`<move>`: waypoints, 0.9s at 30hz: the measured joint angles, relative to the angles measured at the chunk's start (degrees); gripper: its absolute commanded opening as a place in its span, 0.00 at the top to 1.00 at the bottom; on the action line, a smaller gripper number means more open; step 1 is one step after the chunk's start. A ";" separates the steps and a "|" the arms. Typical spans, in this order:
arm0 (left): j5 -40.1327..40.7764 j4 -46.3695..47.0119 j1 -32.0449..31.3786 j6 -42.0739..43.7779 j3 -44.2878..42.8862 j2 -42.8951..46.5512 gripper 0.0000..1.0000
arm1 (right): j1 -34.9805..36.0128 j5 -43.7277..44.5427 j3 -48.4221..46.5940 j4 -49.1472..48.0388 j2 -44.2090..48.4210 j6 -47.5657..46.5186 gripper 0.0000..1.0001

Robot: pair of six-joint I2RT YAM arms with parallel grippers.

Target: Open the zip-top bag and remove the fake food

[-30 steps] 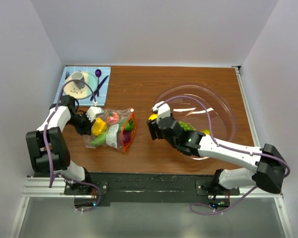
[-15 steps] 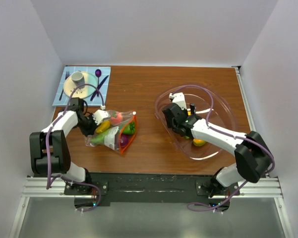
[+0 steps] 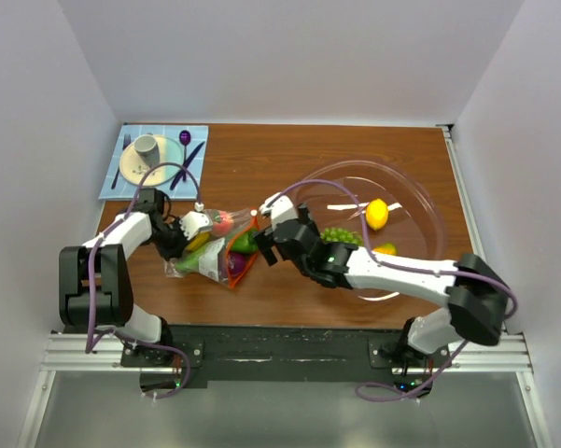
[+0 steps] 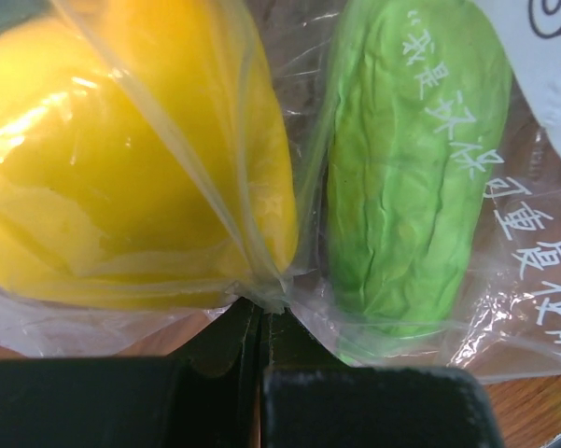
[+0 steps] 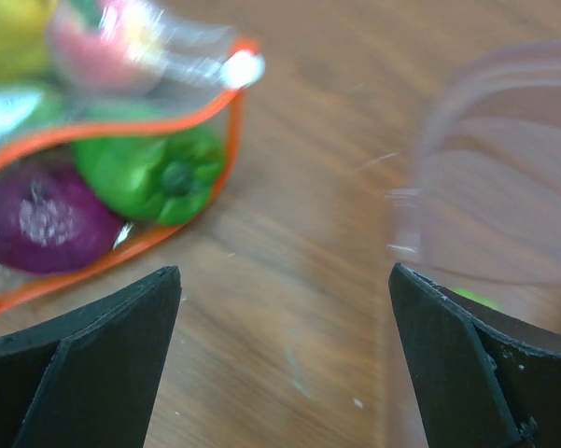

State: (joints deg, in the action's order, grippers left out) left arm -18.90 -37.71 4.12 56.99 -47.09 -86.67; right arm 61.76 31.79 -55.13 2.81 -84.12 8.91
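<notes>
your right gripper (image 5: 285, 273) hangs with its jaws spread wide and nothing between them, just right of the zip-top bag (image 3: 210, 261), which lies on the table (image 3: 355, 149) left of centre in the top view. the bag's orange zip strip (image 5: 121, 131) gapes toward that gripper, so the right arm is the nearer one. in the right wrist view, the nearest fake food is a green pepper (image 5: 149, 173) just inside the mouth, up and left of the fingers, lying left to right, with a purple piece (image 5: 37, 219) beside it. your left gripper (image 4: 259, 322) is clenched on a fold of the bag's far end. the clear bowl (image 3: 437, 217) sits close on the right; mind its rim.
</notes>
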 measured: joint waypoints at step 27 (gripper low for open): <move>0.94 -2.08 -2.82 4.96 -1.64 -1.92 1.00 | -0.17 -15.08 -14.45 -12.87 -28.52 -18.16 0.01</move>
State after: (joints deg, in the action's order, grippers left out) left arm -17.96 -39.79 1.30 61.95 -48.73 -88.60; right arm 61.58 16.71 -69.58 -10.07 -112.64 -9.26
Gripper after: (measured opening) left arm 0.018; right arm 0.986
